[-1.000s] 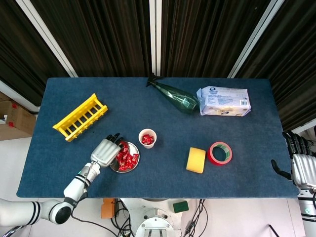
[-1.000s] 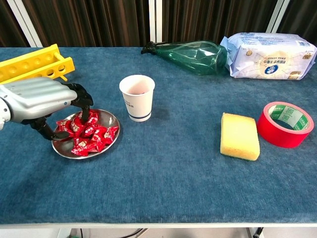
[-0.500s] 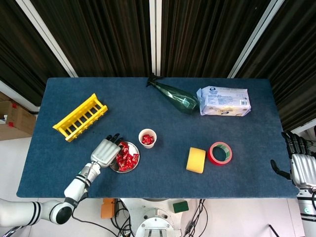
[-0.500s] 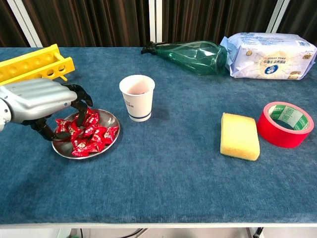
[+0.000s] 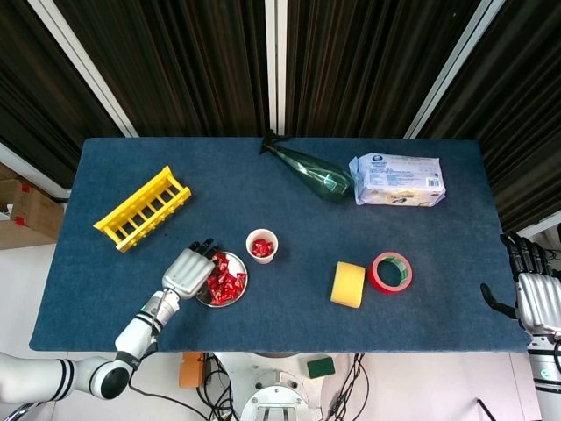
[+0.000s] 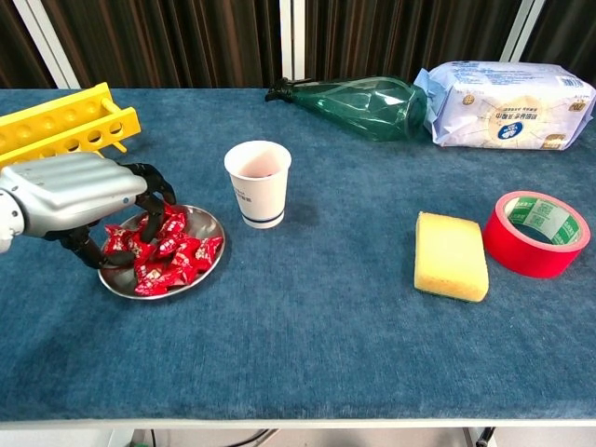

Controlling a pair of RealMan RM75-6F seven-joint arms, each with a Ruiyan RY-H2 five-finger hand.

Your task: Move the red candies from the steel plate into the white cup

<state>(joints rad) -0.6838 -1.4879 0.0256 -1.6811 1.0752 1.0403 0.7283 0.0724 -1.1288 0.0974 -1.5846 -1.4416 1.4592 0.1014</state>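
the robot's left hand point(image 6: 79, 197) hangs over the near-left edge of the steel plate point(image 6: 207, 223), its dark fingers point(image 6: 154, 191) curled down into the pile of red candies point(image 6: 168, 253); whether a candy is pinched between them cannot be told from either view. from the head view the same hand point(image 5: 187, 271) covers the left side of the plate point(image 5: 238, 290), with the candies point(image 5: 226, 281) heaped beside it. just to the right of the plate stands the white cup point(image 6: 259, 183), upright on the blue counter point(image 6: 326, 307), and the head view shows red candies point(image 5: 262, 248) already lying inside the cup point(image 5: 262, 245). the right hand point(image 5: 535, 294) hovers off the right end of the counter point(image 5: 438, 254), fingers apart and holding nothing. behind the left hand lies a yellow rack point(image 6: 65, 119). a green plastic bottle point(image 6: 358, 101) lies on its side at the back, beside a white pack of wipes point(image 6: 507, 92). a yellow sponge point(image 6: 451, 255) and a red roll of tape point(image 6: 536, 233) sit near each other on the right.
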